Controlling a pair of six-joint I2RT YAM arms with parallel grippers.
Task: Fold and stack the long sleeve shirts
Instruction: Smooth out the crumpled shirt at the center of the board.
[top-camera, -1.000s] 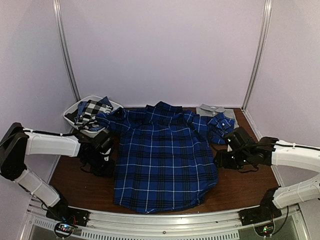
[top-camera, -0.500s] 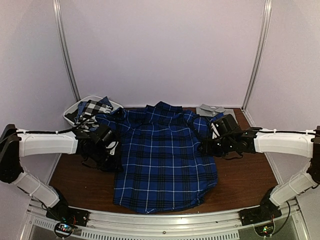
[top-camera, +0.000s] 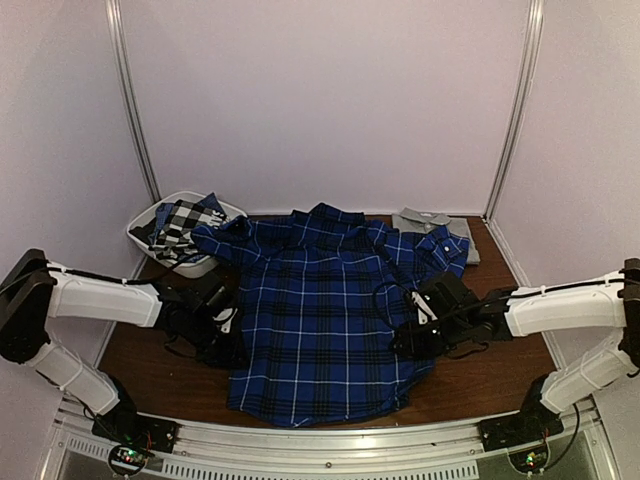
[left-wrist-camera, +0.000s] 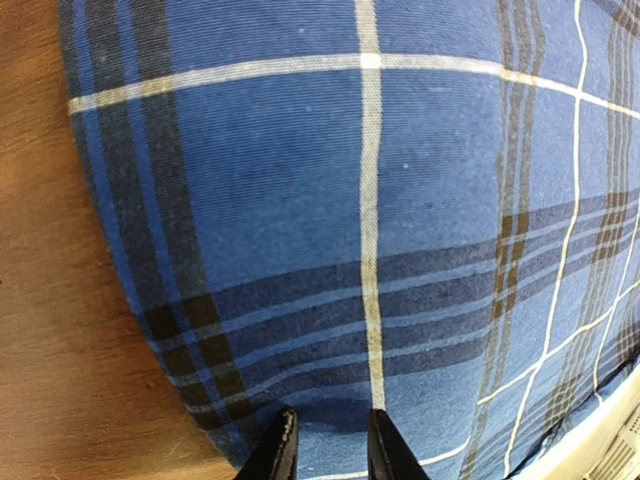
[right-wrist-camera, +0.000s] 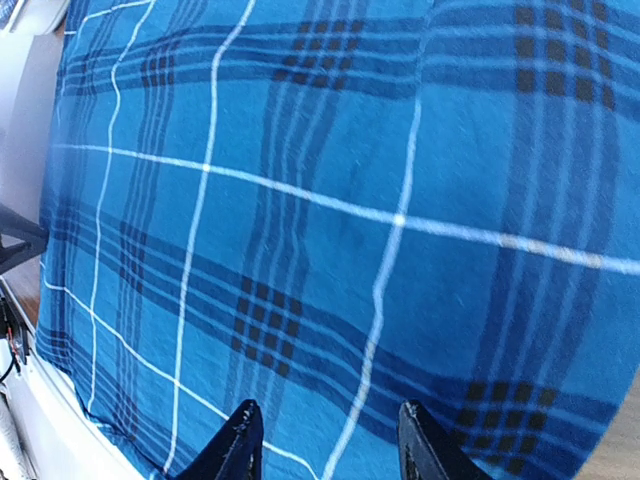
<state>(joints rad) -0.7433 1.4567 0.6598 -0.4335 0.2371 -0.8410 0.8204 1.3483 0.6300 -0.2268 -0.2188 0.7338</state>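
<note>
The royal-blue plaid shirt (top-camera: 325, 310) lies spread flat in the middle of the table, collar toward the back. My left gripper (top-camera: 232, 342) is low at the shirt's left edge; in the left wrist view it (left-wrist-camera: 330, 452) is slightly open over the plaid cloth (left-wrist-camera: 380, 220) beside bare wood. My right gripper (top-camera: 405, 340) is over the shirt's right side; in the right wrist view it (right-wrist-camera: 328, 445) is about half open above the cloth (right-wrist-camera: 350, 200). The grey shirt (top-camera: 445, 224) lies folded at the back right. The black-and-white check shirt (top-camera: 180, 222) sits in the basket.
The white plastic basket (top-camera: 140, 228) stands at the back left. The plaid shirt's right sleeve (top-camera: 440, 252) lies bunched next to the grey shirt. Bare brown table (top-camera: 150, 365) shows to the left and right of the shirt. Purple walls enclose the back and sides.
My right gripper has moved left and toward the near edge, from beside the bunched sleeve onto the shirt's right side. My left gripper has shifted nearer along the shirt's left edge.
</note>
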